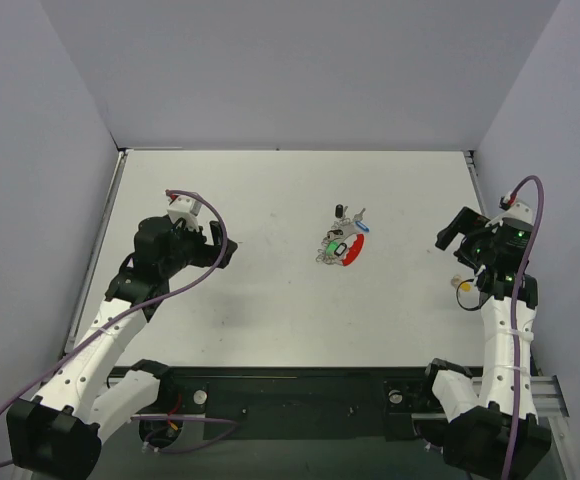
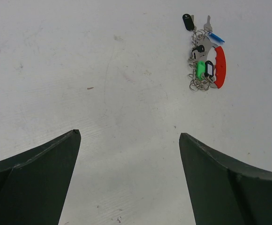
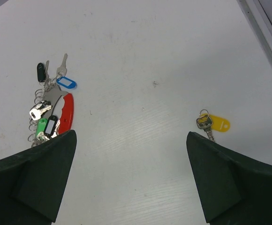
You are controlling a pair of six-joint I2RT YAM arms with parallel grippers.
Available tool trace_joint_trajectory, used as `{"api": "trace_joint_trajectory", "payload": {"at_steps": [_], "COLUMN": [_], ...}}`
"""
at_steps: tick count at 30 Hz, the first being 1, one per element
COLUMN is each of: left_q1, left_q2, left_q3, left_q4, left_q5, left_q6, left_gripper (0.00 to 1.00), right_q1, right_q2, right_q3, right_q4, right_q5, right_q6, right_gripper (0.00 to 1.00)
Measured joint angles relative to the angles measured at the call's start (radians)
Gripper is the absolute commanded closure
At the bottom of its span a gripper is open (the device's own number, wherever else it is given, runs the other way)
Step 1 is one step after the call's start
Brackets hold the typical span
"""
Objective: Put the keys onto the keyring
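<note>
Keyring: the keyring (image 3: 66, 112) is laid flat near the middle of the surface (image 1: 270, 320), well apart from both arms.
Keys at the ring: the keys (image 3: 46, 101) with black, blue and green heads are bunched up touching the red part of the ring (whether each one is really hooked on cannot be told).
Yellow key: the yellow key (image 3: 211, 123) is left all alone on the surface, well apart from the keyring and near the right arm.
Left gripper: the left gripper (image 2: 129, 135) is spread wide and nothing is held in it.
Right gripper: the right gripper (image 3: 131, 135) is spread wide too, and nothing is held; the yellow key is seen just past one finger.
Done: most of the keys seem to be gathered at the ring.
Left to do: the yellow key is not yet picked up, carried over or hooked on.
</note>
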Motion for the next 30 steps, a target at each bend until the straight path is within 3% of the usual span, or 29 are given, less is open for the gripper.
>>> {"api": "trace_joint_trajectory", "payload": {"at_steps": [7, 14, 17, 21, 26, 30], "left_q1": [0.0, 0.0, 0.0, 0.0, -0.002, -0.036], "left_q2": [-0.001, -0.006, -0.012, -0.014, -0.025, -0.029], "left_q3": [0.0, 0.0, 0.0, 0.0, 0.0, 0.0], "left_q4": [0.0, 0.002, 0.007, 0.01, 0.01, 0.006], "left_q5": [0.0, 0.004, 0.005, 0.009, 0.015, -0.014], "left_q6": [0.0, 0.0, 0.0, -0.001, 0.0, 0.018], "left_gripper": [0.03, 0.03, 0.03, 0.03, 0.03, 0.03], "right_q1": [-0.006, 0.019, 0.073, 0.085, -0.007, -0.039], "right_q2": [0.024, 0.148, 0.216, 0.269, 0.393, 0.482], "right_q3": [-0.008, 0.075, 0.142, 0.201, 0.268, 0.275], "right_q4": [-0.005, -0.235, -0.35, -0.472, -0.529, -0.529], "right_q5": [-0.082, -0.24, -0.203, -0.134, -0.044, 0.026], "right_q6": [-0.098, -0.455, -0.609, -0.721, -0.724, -0.684], "right_gripper": [0.03, 0.03, 0.04, 0.15, 0.3, 0.3]}}
